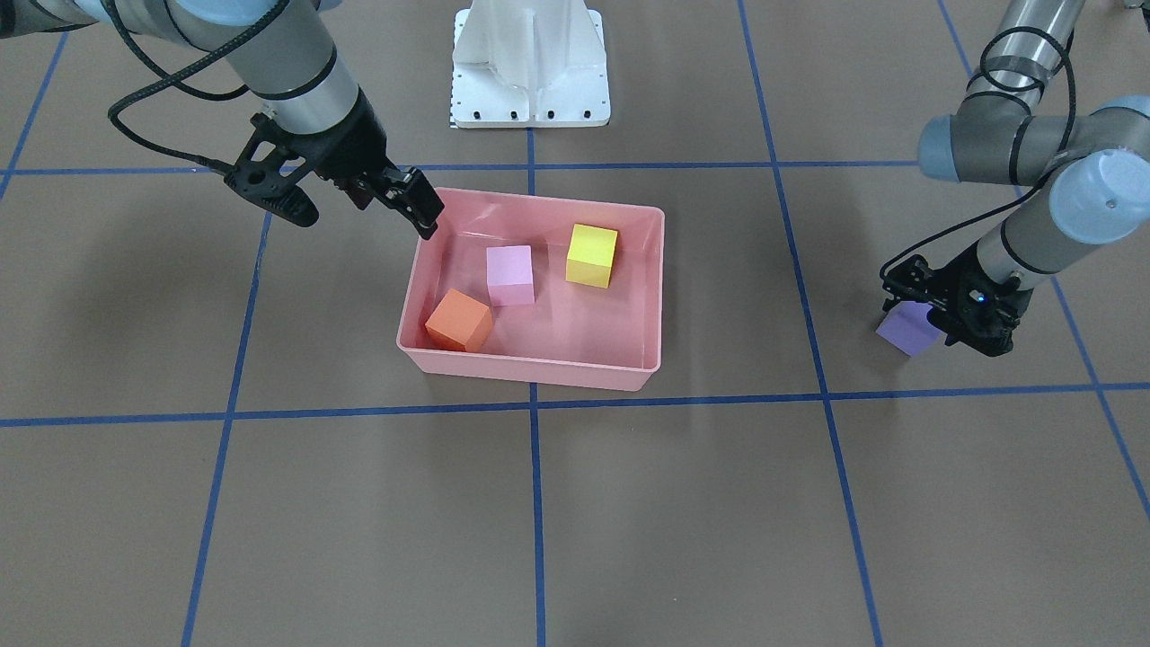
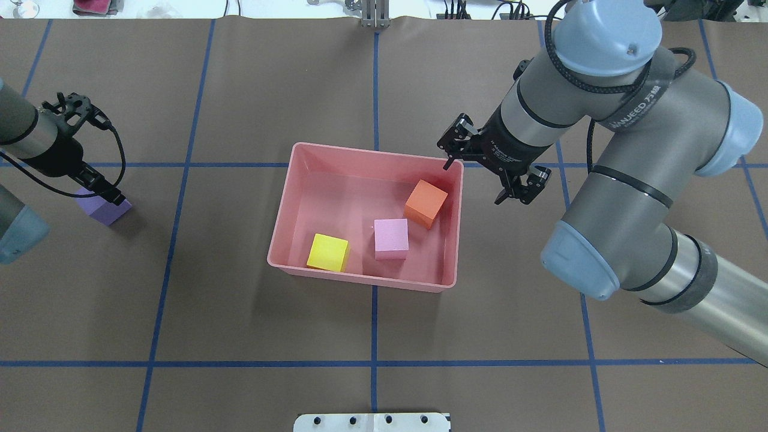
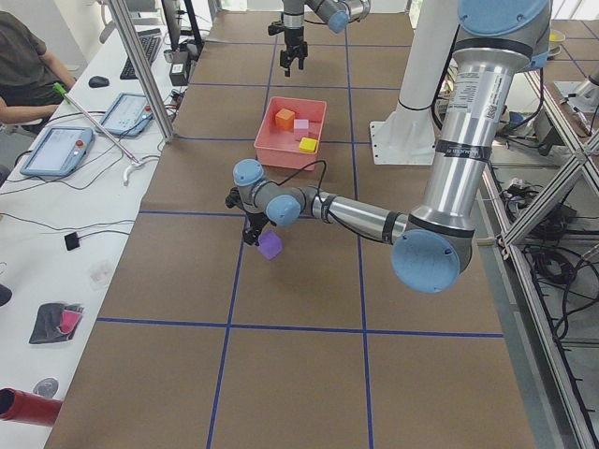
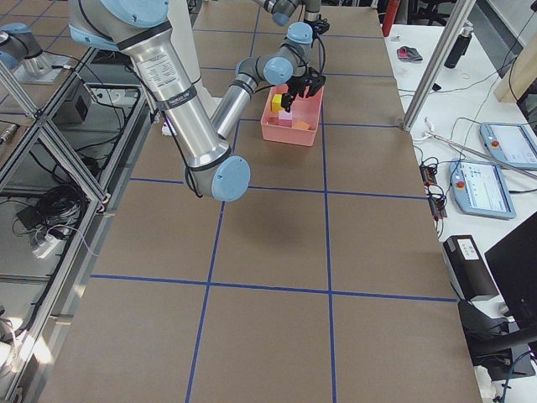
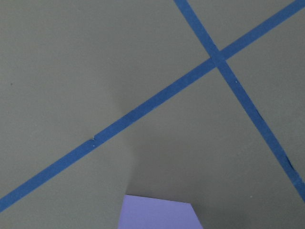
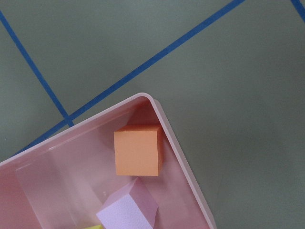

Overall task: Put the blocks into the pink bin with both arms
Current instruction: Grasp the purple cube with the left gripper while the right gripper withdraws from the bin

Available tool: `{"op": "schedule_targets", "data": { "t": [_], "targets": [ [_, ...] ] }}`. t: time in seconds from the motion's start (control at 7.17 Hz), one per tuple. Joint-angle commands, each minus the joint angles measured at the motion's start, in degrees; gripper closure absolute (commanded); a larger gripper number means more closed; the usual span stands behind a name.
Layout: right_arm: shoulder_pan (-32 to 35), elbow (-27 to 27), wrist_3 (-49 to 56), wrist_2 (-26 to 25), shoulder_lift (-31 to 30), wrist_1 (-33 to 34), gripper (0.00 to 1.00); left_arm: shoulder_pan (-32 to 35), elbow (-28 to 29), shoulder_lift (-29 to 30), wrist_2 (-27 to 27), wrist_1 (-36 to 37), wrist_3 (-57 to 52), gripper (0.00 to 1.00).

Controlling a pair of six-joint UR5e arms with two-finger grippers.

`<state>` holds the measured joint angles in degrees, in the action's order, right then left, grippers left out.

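Observation:
The pink bin holds the orange block, the light pink block and the yellow block. My right gripper is open and empty, above the bin's corner nearest the orange block, which shows in the right wrist view. My left gripper is open just above the purple block, far from the bin. I cannot tell if the block touches the table.
The white pedestal base stands behind the bin on the robot's side. Blue tape lines cross the brown table. A side bench with tablets and an operator lies beyond the far edge.

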<state>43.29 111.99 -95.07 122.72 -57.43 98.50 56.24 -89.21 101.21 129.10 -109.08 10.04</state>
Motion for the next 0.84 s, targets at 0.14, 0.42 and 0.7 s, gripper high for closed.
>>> {"op": "schedule_targets", "data": {
  "t": [0.14,0.42,0.7],
  "targets": [
    [5.3,0.4,6.6,3.2,-2.9,0.0,0.00,-2.3,0.2,-0.2,-2.6,0.1,2.3,0.19],
    [7.5,0.6,9.0,5.3,-4.3,0.0,0.00,-2.5,0.1,-0.3,-5.1,0.3,4.5,1.00],
    [10.3,0.6,15.9,5.6,-7.9,0.0,0.00,-2.5,-4.4,4.5,2.8,3.6,16.3,1.00]
  ]
}}
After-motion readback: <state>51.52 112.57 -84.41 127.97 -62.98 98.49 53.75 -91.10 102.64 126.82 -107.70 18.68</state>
